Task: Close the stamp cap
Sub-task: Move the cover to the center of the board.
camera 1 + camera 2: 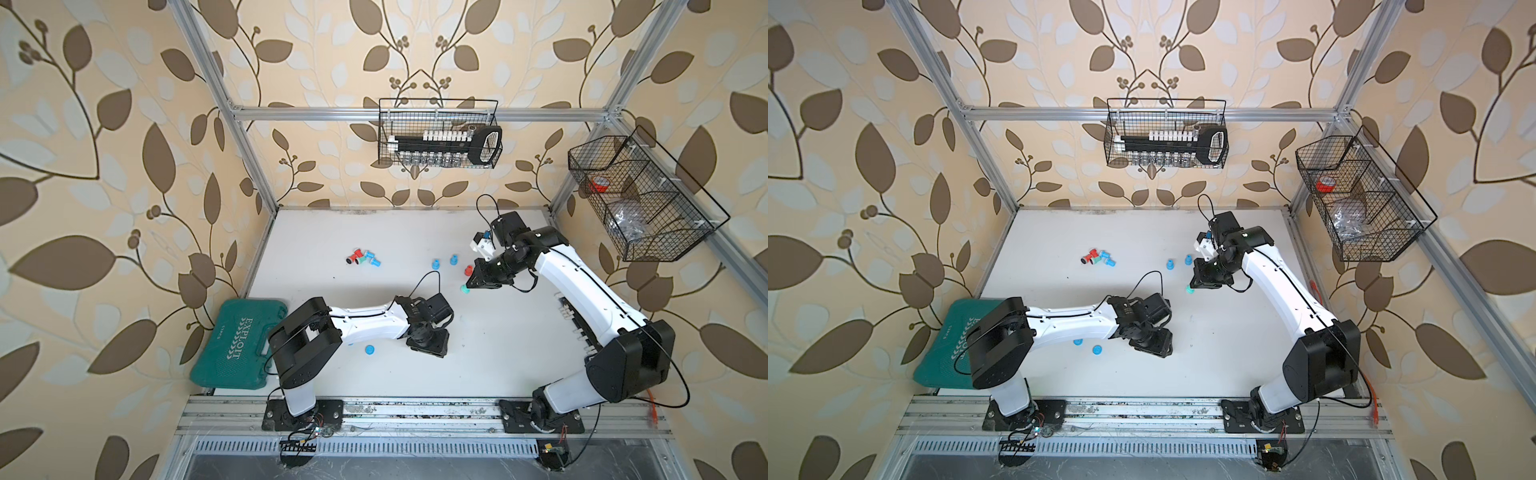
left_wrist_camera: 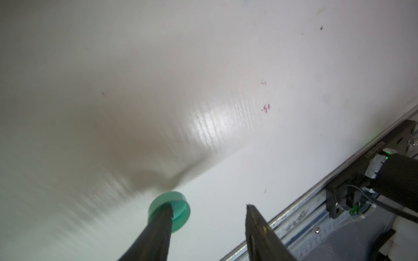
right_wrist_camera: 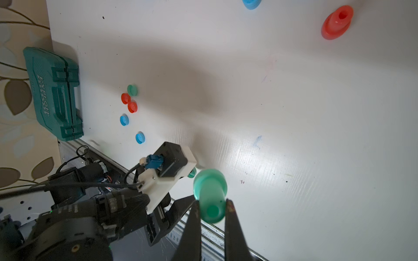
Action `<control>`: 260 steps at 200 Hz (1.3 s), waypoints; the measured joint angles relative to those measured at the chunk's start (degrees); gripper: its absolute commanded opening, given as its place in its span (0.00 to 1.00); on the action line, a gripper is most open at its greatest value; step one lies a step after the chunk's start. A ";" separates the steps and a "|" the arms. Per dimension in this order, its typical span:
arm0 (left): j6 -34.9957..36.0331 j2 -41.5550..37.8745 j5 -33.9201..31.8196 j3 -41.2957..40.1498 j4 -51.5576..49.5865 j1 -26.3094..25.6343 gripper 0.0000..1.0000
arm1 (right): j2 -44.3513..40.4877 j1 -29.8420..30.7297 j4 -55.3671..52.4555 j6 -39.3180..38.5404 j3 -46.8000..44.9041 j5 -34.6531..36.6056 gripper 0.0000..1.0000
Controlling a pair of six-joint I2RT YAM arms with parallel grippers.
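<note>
Top views: right end effector [image 1: 471,284] is out over the table [image 1: 490,365] with the green stamp [image 1: 464,289] at its tip. Left end effector [image 1: 428,347] points down, and what's under it is hidden.
Left wrist: jaws part open with nothing between them. The green cap [image 2: 169,209] lies flat on the table, beside one finger [image 2: 158,228].
Right wrist: jaws clamped on the stamp's handle, no cap on it that I can see.
My read: stamp secured, cap not gripped, capping all left to do.
</note>
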 measured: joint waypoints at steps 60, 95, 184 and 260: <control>-1.68 -0.50 0.76 -2.71 0.28 0.57 0.47 | -0.96 -0.15 0.15 -0.02 -0.44 -0.11 0.07; -3.56 -4.42 -1.22 -5.97 5.07 -0.85 0.51 | -1.88 -0.15 0.46 0.00 -1.62 -0.20 0.07; -12.68 -9.09 5.64 -18.36 19.54 2.16 0.62 | -3.21 -0.48 0.63 -0.02 -3.52 -0.63 0.07; -8.44 -13.11 3.82 -12.72 8.87 2.14 0.59 | -4.13 -0.48 0.63 -0.02 -4.15 -1.05 0.07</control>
